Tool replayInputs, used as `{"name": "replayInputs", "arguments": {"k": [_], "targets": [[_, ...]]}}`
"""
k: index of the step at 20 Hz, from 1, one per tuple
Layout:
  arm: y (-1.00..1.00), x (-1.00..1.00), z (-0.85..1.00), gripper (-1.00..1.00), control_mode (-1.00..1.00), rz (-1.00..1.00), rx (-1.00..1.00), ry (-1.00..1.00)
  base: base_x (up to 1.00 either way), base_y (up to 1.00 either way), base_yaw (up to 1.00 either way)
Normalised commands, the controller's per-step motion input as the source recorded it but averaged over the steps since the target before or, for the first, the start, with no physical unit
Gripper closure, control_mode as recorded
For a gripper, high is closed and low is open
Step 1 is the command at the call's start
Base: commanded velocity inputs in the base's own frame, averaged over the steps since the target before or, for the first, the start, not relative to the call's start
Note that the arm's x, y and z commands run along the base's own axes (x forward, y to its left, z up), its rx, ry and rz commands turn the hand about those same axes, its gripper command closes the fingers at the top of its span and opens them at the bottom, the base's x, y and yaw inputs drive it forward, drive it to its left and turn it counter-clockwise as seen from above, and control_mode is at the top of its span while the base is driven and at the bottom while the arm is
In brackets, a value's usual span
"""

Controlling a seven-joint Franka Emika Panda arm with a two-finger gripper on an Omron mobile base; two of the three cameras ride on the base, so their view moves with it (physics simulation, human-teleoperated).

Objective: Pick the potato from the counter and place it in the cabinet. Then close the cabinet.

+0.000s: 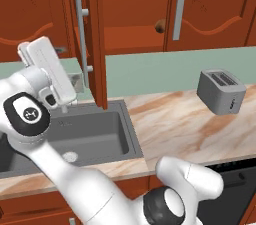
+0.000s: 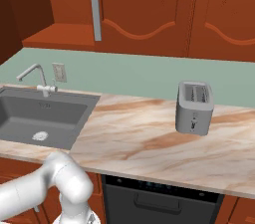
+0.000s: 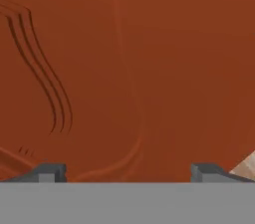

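The potato (image 1: 160, 25), a small brown lump, lies on the shelf inside the cabinet (image 1: 130, 34), close to the shut right door. The cabinet's left door (image 1: 98, 44) stands swung out, edge-on over the sink, with its long silver handle (image 1: 80, 34) on the left face. My gripper (image 1: 75, 82) is left of that door, just below the handle, and points at the door's face. In the hand view the arched door panel (image 3: 124, 68) is very close, and the gripper (image 3: 127, 173) is open with nothing between its fingertips (image 3: 47, 172). The marbled counter (image 1: 190, 129) runs below.
A grey toaster (image 1: 220, 91) (image 2: 195, 107) stands on the right of the counter. A dark sink (image 1: 90, 134) (image 2: 42, 113) with a faucet (image 2: 35, 76) lies under the open door. A wall outlet (image 2: 59, 72) sits on the green backsplash.
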Motion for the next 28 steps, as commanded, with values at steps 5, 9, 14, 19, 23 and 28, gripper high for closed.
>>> {"name": "replayInputs", "arguments": {"k": [5, 9, 14, 19, 23, 28], "targets": [[-0.58, 0.17, 0.0, -1.0, -1.0, -0.14, 0.0, 0.0, 0.0, 0.0, 0.0], [-0.88, 0.31, 0.0, -1.0, -1.0, 0.0, 0.0, 0.0, 0.0, 0.0, 0.0], [-1.0, 0.43, -0.01, -1.0, -1.0, 0.01, 0.0, 0.0, 0.0, 0.0, 0.0], [-1.0, 0.52, -0.08, -1.0, -1.0, 0.04, 0.0, 0.0, 0.0, 0.0, 0.0], [-1.0, 0.82, -0.1, -1.0, -1.0, 0.17, 0.02, -0.01, 0.0, 0.0, 0.0], [-0.97, 1.0, -0.02, -1.0, -1.0, 0.3, 0.04, -0.08, 0.0, 0.0, 0.0]]}}
